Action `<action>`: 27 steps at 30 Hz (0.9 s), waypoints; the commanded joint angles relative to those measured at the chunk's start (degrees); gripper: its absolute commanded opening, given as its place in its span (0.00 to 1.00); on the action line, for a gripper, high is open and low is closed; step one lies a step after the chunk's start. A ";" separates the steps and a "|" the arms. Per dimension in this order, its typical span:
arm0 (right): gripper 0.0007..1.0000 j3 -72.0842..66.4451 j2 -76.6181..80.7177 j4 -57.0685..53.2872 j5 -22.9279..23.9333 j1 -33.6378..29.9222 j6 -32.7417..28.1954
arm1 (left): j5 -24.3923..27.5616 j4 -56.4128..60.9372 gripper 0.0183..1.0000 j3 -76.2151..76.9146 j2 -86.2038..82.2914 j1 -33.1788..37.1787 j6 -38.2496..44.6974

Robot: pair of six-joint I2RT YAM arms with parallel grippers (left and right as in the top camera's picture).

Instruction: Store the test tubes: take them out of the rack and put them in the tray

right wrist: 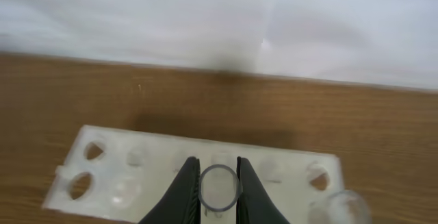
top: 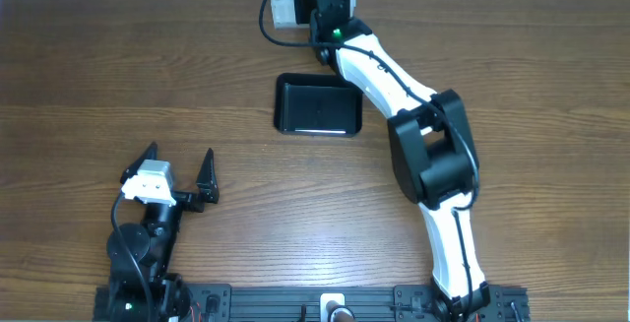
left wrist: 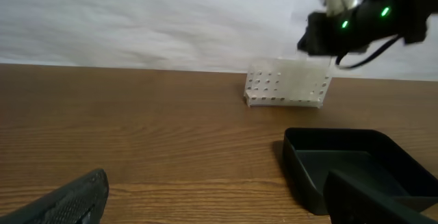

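Closest up: my right pincer (right wrist: 217, 164), its two dark fingers pressed onto the rim of a clear, round-mouthed test tube (right wrist: 219, 188), one finger each side, at bottom ctr of the right wrist pic. Tube stands upright over the middle of the white plastic rack (right wrist: 130, 176) w/ rows of round holes; can't tell whether its lower end sits in a hole. The top of a second clear tube (right wrist: 340, 209) shows at the rack's end, lower right of that pic.

Top view: rack + right pincer sit at upper ctr of the frame, on the brown wooden bench (top: 98, 66). The black rectangular plastic tray (top: 317, 105) lies just below the rack in the frame, near ctr, apart from it. My left pincer (top: 179, 157) is at lower left, well apart from tray + rack, fingers spread wide.

Left wrist pic: tray at lower right, rack beyond it right of ctr, w/ the right arm (left wrist: 356, 18) above the rack at upper right.
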 commanded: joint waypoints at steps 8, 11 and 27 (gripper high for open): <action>0.07 1.66 -21.16 -6.78 2.38 0.85 -0.74 | 0.74 -0.07 1.00 -0.26 -0.46 0.20 0.63; 0.07 1.66 -23.37 -14.88 0.92 1.25 3.63 | 0.74 -0.07 1.00 -0.26 -0.46 0.20 0.63; 0.04 -4.50 -13.70 -40.37 -25.14 2.43 13.90 | 0.74 -0.07 1.00 -0.26 -0.46 0.20 0.63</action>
